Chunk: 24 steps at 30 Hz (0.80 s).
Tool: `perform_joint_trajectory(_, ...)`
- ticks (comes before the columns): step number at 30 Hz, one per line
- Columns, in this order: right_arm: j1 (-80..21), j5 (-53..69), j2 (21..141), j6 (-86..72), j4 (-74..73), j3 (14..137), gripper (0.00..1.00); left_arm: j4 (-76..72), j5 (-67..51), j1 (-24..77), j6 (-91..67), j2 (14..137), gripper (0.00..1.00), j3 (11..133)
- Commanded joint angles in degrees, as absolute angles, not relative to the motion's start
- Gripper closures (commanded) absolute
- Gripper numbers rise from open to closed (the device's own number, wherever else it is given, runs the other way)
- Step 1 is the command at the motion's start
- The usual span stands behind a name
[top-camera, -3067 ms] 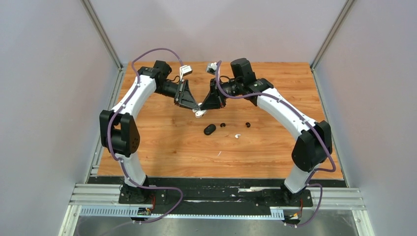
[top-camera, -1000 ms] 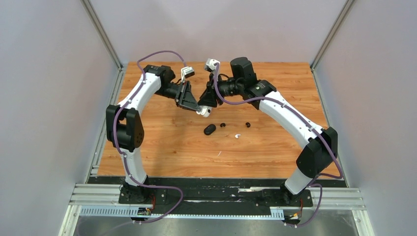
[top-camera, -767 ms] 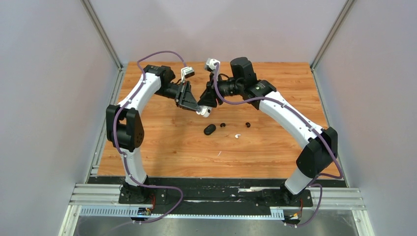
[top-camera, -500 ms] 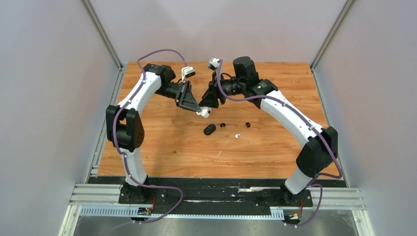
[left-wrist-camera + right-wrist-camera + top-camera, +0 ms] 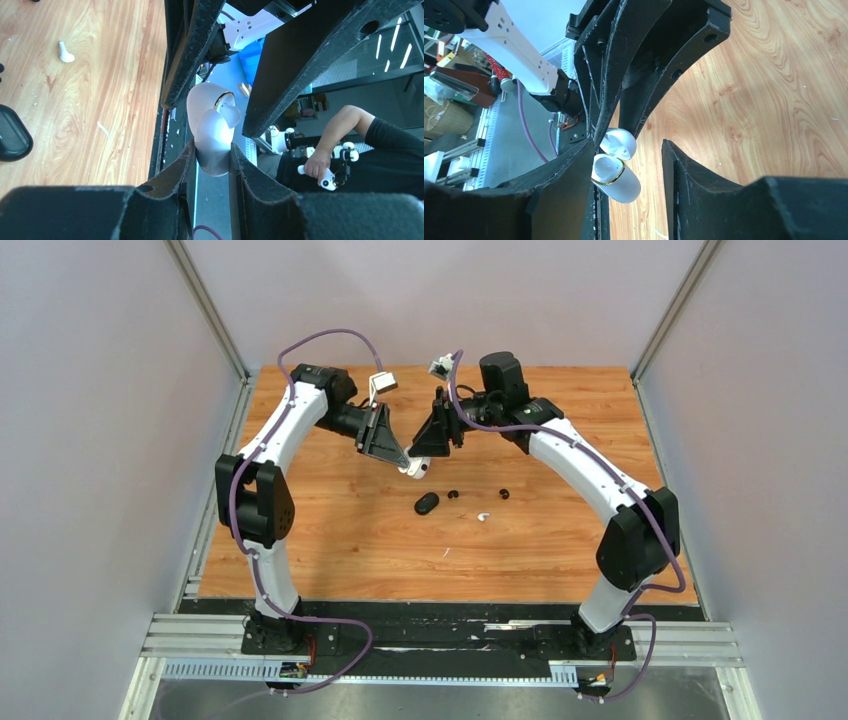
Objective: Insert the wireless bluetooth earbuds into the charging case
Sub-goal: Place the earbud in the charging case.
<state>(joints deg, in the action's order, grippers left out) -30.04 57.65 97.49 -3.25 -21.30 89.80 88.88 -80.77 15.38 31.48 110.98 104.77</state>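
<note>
My left gripper (image 5: pixel 408 462) is shut on the white charging case (image 5: pixel 416 469), held above the table's far middle. In the left wrist view the fingers (image 5: pixel 182 162) pinch the case (image 5: pixel 214 135) by its base, lid open and gold rim showing. My right gripper (image 5: pixel 437 443) stands open just right of it; in the right wrist view the open case (image 5: pixel 618 181) lies near one finger (image 5: pixel 574 175), with a gap to the other. A white earbud (image 5: pixel 484 516) and two black earbuds (image 5: pixel 453 494) (image 5: pixel 504 494) lie on the wood. The white earbud (image 5: pixel 65 52) shows in the left wrist view too.
A black oval case (image 5: pixel 427 503) lies shut on the wooden table (image 5: pixel 330 540) below the grippers, and it appears again (image 5: pixel 12 140) in the left wrist view. A tiny white fleck (image 5: pixel 446 552) lies nearer the front. Grey walls enclose the table on three sides.
My right gripper has opened but is still right beside the white case. The left gripper keeps its hold and has barely moved.
</note>
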Motion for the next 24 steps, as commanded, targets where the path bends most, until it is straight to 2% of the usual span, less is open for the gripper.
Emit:
perform_joint_trajectory(1, -29.3, 61.3, 98.3, -7.8, -16.1, 92.4, 0.48, 95.2, -80.8, 15.7, 33.8, 110.5, 1.0, 106.3)
perform_joint_trajectory(4, -28.8, 62.0, 98.2, -9.8, -14.7, 94.1, 0.45, 93.0, -78.5, 15.8, 31.2, 110.1, 1.0, 106.0)
perform_joint_trajectory(9, -25.1, 61.6, 95.1, -9.3, -15.7, 92.7, 0.46, 88.2, -74.6, 15.8, 25.6, 109.2, 1.0, 105.9)
perform_joint_trajectory(16, -20.3, 50.9, 85.2, 12.2, -28.7, 83.0, 0.49, 81.5, -62.5, 15.9, 17.6, 106.6, 1.0, 107.2)
perform_joint_trajectory(20, -18.2, 47.3, 81.4, 13.3, -31.3, 76.8, 0.54, 84.4, -54.9, 16.7, 19.0, 107.5, 1.0, 113.5)
perform_joint_trajectory(24, -18.8, 53.4, 82.9, 12.2, -29.1, 76.8, 0.56, 87.2, -51.1, 17.6, 25.2, 109.0, 1.0, 116.5)
